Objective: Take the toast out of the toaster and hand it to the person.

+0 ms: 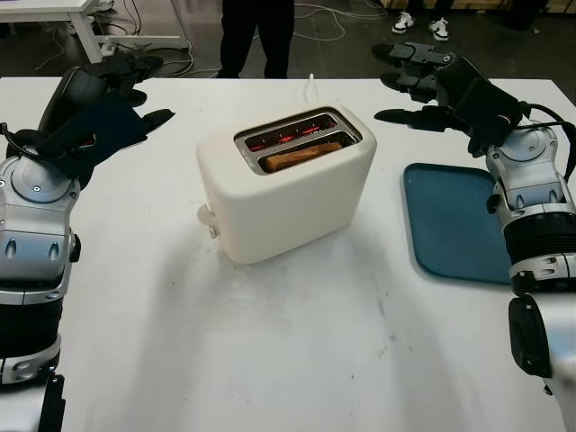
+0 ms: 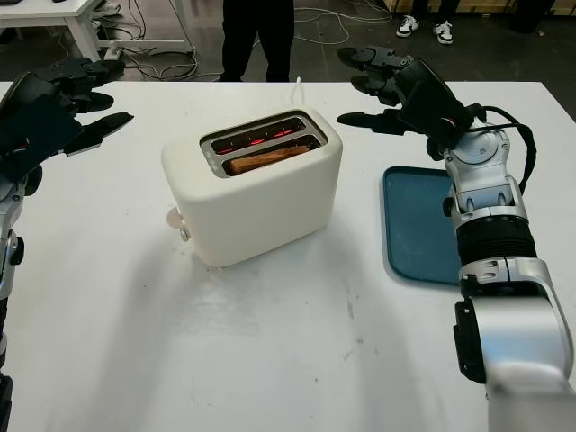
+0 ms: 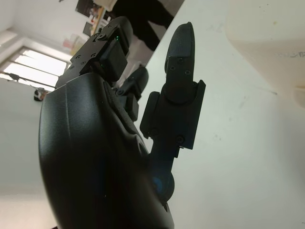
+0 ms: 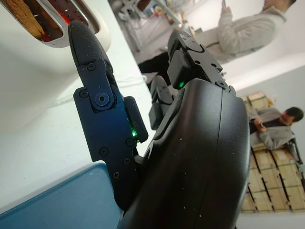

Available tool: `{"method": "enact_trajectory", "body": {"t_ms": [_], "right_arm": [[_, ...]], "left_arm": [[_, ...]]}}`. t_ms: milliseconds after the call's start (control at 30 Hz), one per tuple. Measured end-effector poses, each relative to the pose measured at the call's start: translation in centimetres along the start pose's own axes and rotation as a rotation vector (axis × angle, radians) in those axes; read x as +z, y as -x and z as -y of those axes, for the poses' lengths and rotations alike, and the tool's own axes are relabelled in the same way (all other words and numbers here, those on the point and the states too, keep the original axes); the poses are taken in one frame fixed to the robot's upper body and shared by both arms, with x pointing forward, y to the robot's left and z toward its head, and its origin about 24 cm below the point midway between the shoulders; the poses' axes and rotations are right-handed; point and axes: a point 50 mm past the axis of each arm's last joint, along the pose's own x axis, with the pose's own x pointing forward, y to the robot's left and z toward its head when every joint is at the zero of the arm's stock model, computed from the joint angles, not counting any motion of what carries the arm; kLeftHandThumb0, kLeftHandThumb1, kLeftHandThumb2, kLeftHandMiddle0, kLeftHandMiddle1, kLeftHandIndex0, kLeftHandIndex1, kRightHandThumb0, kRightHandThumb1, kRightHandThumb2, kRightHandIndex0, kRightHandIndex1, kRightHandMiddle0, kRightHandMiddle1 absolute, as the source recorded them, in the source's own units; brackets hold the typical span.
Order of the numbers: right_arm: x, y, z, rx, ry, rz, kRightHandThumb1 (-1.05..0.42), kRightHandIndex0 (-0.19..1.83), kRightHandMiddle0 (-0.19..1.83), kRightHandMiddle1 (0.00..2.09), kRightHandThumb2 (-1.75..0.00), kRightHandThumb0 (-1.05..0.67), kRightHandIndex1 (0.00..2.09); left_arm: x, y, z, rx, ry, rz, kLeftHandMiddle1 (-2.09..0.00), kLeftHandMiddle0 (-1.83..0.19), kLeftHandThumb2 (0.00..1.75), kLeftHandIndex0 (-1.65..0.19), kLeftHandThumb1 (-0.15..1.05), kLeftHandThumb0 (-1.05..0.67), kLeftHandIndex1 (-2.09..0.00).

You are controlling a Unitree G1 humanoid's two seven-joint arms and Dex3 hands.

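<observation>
Fingers of the right hand [image 1: 409,76] and left hand [image 1: 121,90] are held open, grasping nothing, either side of the cream plastic toaster [image 1: 286,184]. Browned toast [image 1: 301,155] is seated in its nearer slot.

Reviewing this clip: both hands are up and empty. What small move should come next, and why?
Probably bring the right hand in over the toaster. The toast sits in the near slot, its top edge exposed; this hand is open and raised beside the toaster. The left hand is also open.
</observation>
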Motion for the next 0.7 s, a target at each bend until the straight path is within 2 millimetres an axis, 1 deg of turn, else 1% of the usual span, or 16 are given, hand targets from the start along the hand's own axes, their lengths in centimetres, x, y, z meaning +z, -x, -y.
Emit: {"method": "enact_trajectory", "body": {"t_ms": [200, 700], "right_arm": [[0.06, -0.01, 0.01, 0.000, 0.001, 0.002, -0.84, 0.38, 0.38, 0.00, 0.00, -0.70, 0.01], [0.08, -0.01, 0.01, 0.000, 0.002, 0.003, -0.85, 0.39, 0.38, 0.00, 0.00, -0.69, 0.01]], "left_arm": [[0.00, 0.00, 0.00, 0.000, 0.000, 0.000, -0.55, -0.27, 0.26, -0.47, 0.92, -0.46, 0.00], [-0.01, 0.00, 0.00, 0.000, 0.000, 0.000, -0.55, -0.29, 0.26, -0.48, 0.92, -0.48, 0.00]]}}
